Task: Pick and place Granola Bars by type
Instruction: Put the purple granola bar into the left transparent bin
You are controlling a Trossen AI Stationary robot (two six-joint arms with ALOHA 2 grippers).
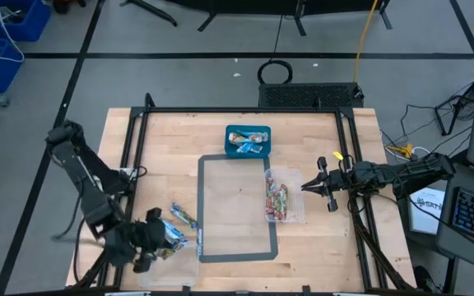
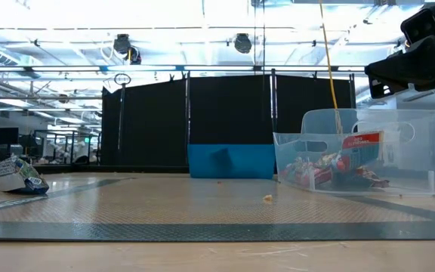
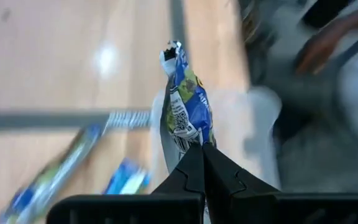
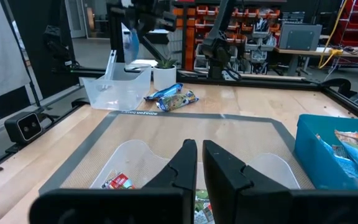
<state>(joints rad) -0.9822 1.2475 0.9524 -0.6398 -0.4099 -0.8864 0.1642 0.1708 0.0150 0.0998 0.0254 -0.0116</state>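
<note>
My left gripper [image 3: 202,149] pinches one blue-and-white granola bar [image 3: 184,106] near the table's [image 1: 171,148] front-left corner. My right gripper [image 4: 199,163], jaws nearly closed and empty, hovers by the clear bin [image 1: 293,177] of red bars [image 1: 275,201].

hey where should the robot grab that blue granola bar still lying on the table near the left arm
Probably from straight above, closing across the narrow width at mid-length of the blue granola bar. It lies flat and slanted on the wood by the mat's left border; the left gripper, shut on another blue bar, is nearest.
</note>
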